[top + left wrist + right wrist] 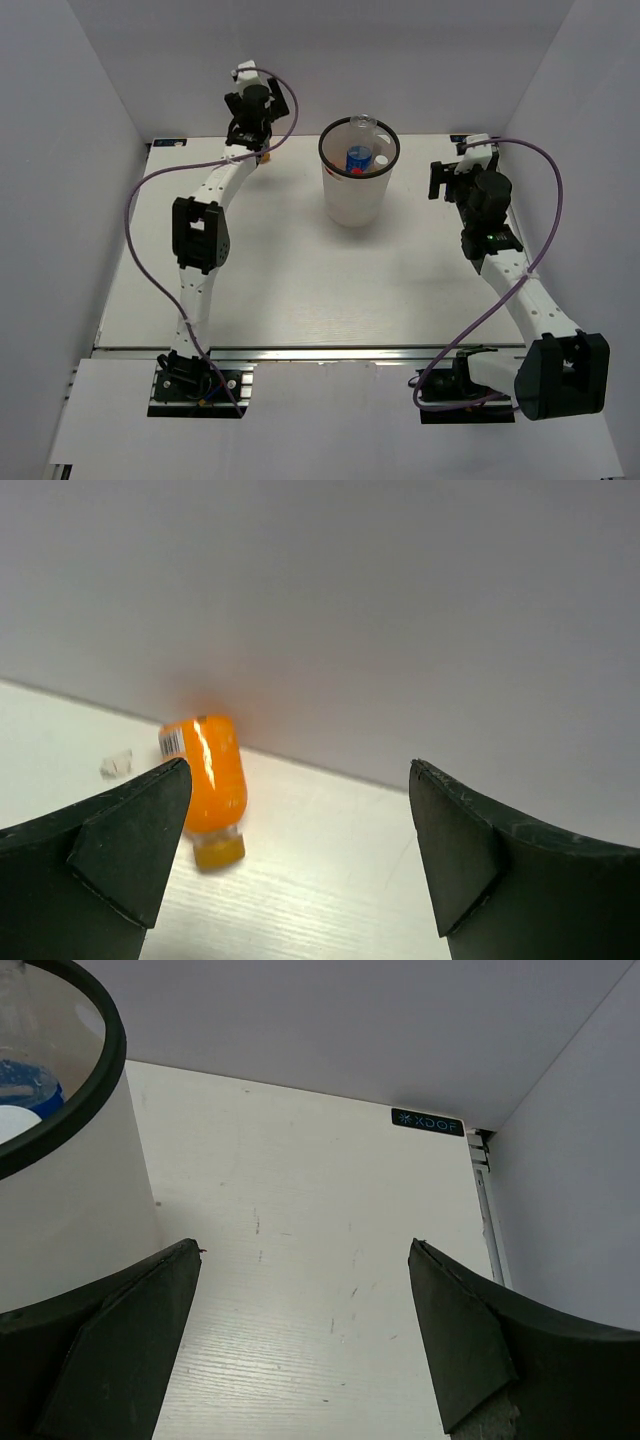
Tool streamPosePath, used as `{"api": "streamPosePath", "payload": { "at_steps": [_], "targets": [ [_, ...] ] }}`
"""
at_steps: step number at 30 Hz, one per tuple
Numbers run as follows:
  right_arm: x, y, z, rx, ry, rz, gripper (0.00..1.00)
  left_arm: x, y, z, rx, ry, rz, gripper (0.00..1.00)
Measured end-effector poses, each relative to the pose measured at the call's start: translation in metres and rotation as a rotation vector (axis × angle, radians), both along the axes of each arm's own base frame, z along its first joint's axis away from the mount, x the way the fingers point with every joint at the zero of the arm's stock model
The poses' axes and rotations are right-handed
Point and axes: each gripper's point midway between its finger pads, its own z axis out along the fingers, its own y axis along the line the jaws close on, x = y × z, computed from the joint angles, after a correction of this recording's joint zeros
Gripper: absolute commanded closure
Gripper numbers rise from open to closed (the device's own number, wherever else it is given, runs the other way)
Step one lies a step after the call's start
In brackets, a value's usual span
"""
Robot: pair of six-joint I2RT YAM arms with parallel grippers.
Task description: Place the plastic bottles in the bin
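Bottle (212, 770) partly hidden behind parted left fingers (110, 865); right fingers (110, 1350) parted, bin (85, 1210) cut off.

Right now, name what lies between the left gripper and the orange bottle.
Nothing; the left wrist view shows only bare table between the left gripper and the orange bottle.

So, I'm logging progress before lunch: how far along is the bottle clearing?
Looks nearly done. The tall white black-rimmed bin holds several bottles, a clear blue-labelled bottle among them; the count is hidden. Nothing is gripped: the left gripper stands open facing a stubby orange plastic bottle lying by the back wall, and the right gripper is open beside the bin. Left: that orange bottle, the only one visible outside the bin.
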Motion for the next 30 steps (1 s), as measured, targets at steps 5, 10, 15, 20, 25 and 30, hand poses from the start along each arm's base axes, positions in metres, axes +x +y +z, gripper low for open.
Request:
{"api": "streamPosePath", "payload": {
  "at_steps": [5,10,15,20,25,30],
  "targets": [
    [0.004,-0.002,-0.006,-0.005,0.018,-0.016,0.11,0.012,0.004,-0.087,0.010,0.143,0.034,0.02],
    [0.010,-0.003,-0.008,-0.009,0.029,-0.023,0.11,0.016,0.022,-0.114,0.007,0.175,0.104,0.02],
    [0.015,-0.003,-0.014,-0.014,0.048,-0.027,0.11,0.020,0.040,-0.116,-0.016,0.168,0.147,0.02],
    [0.016,-0.004,-0.022,-0.019,0.074,-0.032,0.11,0.026,0.053,-0.123,-0.039,0.164,0.161,0.02],
    [0.018,-0.005,-0.024,-0.022,0.081,-0.040,0.11,0.032,0.055,-0.165,-0.039,0.208,0.139,0.02],
    [0.021,-0.006,-0.027,-0.030,0.088,-0.046,0.11,0.038,0.044,-0.207,-0.040,0.249,0.094,0.02]
  ]
}}
